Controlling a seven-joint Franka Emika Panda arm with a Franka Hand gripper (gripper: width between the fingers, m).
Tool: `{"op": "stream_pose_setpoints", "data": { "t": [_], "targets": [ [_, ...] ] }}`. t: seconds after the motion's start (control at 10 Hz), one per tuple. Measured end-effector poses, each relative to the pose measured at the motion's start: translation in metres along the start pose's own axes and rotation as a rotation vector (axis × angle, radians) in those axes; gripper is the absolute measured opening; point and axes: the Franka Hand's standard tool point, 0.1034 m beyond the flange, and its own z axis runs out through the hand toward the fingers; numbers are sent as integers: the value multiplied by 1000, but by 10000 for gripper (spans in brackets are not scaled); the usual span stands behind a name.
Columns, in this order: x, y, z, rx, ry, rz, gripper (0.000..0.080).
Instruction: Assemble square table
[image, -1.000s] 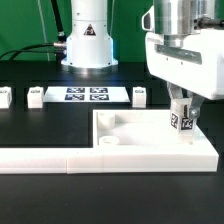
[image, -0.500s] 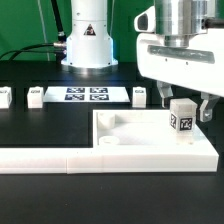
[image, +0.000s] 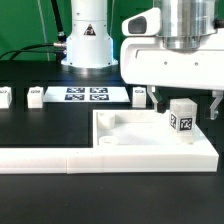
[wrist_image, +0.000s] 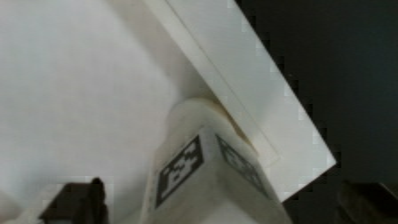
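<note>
The square table's white tabletop (image: 128, 128) lies tray-side up on the black table. One white leg (image: 182, 120) with black-white tags stands upright in its corner at the exterior view's right. My gripper (image: 187, 103) hangs open just above, its fingers (image: 160, 100) standing apart on either side of the leg's top without touching it. In the wrist view the leg (wrist_image: 210, 160) rises from the tabletop floor (wrist_image: 71, 90) beside the raised rim (wrist_image: 249, 90), and one dark finger (wrist_image: 75, 202) shows clear of it.
Three more tagged legs (image: 36, 95) (image: 4, 95) (image: 139, 94) stand in a row behind the tabletop, with the marker board (image: 88, 95) among them. A long white L-shaped rail (image: 60, 158) runs along the tabletop's front. The robot base (image: 88, 40) stands at the back.
The gripper was shut on the leg a second ago. It has since opened wide and let the leg go; the leg stays upright in the corner.
</note>
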Motion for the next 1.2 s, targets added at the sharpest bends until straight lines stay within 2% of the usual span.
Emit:
{"op": "stream_pose_setpoints", "data": {
  "t": [0.3,0.8,1.0,1.1,1.2],
  "targets": [
    [-2,-3,-1,1,2,-183,649],
    [0,0,0,-11,5,-385,649],
    [0,0,0,-11,5,-384,375],
    [1,2,0,-14,5,-384,375],
    [2,4,1,-17,6,-363,295]
  ]
}}
